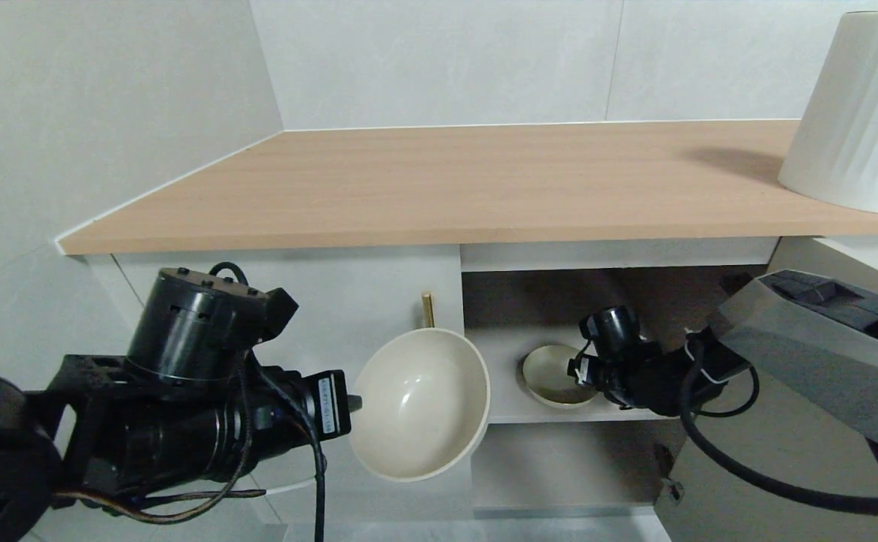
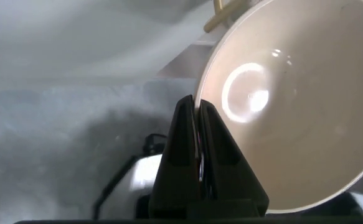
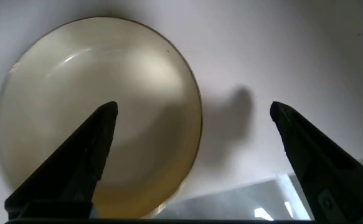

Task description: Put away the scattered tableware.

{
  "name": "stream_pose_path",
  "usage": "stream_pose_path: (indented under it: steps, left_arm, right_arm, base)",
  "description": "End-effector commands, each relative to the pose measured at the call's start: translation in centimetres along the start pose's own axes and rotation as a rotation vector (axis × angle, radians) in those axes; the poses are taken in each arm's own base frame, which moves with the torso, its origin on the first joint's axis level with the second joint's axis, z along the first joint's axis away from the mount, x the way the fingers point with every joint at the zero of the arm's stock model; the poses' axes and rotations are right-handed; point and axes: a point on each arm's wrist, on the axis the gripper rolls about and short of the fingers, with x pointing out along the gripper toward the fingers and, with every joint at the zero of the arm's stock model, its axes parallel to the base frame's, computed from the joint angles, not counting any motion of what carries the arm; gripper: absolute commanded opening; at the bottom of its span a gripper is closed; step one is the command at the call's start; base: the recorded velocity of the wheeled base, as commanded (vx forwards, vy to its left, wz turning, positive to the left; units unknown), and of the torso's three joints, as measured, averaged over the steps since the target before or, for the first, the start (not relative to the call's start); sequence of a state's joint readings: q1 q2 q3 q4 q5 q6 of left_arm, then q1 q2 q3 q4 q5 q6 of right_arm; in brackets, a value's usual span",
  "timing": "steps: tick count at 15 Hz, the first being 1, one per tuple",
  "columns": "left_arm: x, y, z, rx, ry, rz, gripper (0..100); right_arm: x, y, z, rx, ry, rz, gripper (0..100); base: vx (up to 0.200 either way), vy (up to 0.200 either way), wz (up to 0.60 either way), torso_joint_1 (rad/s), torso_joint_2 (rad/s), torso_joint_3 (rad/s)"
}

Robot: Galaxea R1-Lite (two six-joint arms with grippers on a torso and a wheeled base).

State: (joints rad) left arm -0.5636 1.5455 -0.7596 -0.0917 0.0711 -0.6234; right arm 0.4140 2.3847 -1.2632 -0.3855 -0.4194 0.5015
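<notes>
Left gripper (image 2: 198,111): jaws closed tight on rim of large cream bowl (image 1: 420,403). Bowl held tilted on edge, opening facing head camera, in front of closed cabinet door, just below brass knob (image 1: 428,309). Open compartment alongside: small cream dish (image 1: 550,375) resting on white shelf (image 1: 501,395). Right gripper (image 3: 193,111): inside compartment, jaws spread wide, gripping nothing, one finger above dish. Wooden countertop (image 1: 446,181) above; white ribbed lampshade (image 1: 861,113) at far right.
</notes>
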Motion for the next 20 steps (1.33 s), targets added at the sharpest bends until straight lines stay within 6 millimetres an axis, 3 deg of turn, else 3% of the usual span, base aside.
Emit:
stream_pose_path:
  steps: [1, 6, 8, 10, 15, 20]
  left_arm:
    - [2.7, 0.0, -1.1, 0.019, 0.045, 0.092, 0]
    - [6.1, -0.6, -3.9, 0.097, 0.102, 0.229, 0]
    - [7.2, -0.2, -4.5, 0.108, 0.131, 0.264, 0]
    - [7.6, 0.0, -5.2, 0.125, 0.161, 0.278, 0]
    - [7.6, -0.8, -6.1, 0.159, 0.178, 0.258, 0]
    - [6.6, -2.5, -7.0, 0.204, 0.179, 0.199, 0]
  right_arm:
    - [-4.8, 0.5, 1.4, -0.017, -0.006, 0.098, 100]
    - [-15.4, 0.4, -0.2, -0.253, 0.085, 0.455, 100]
    - [-17.8, 0.4, -1.5, -0.337, 0.113, 0.531, 100]
    - [-19.2, 0.7, -2.7, -0.406, 0.147, 0.558, 100]
    - [-20.3, 2.2, -5.4, -0.483, 0.218, 0.636, 100]
    - [-19.1, 2.9, -6.9, -0.513, 0.252, 0.609, 100]
  base:
    - [0.0, 0.0, 0.0, 0.0, 0.0, 0.0]
    - [0.0, 0.0, 0.0, 0.0, 0.0, 0.0]
    - [0.0, 0.0, 0.0, 0.0, 0.0, 0.0]
    - [0.0, 0.0, 0.0, 0.0, 0.0, 0.0]
    - [0.0, 0.0, 0.0, 0.0, 0.0, 0.0]
    - [0.0, 0.0, 0.0, 0.0, 0.0, 0.0]
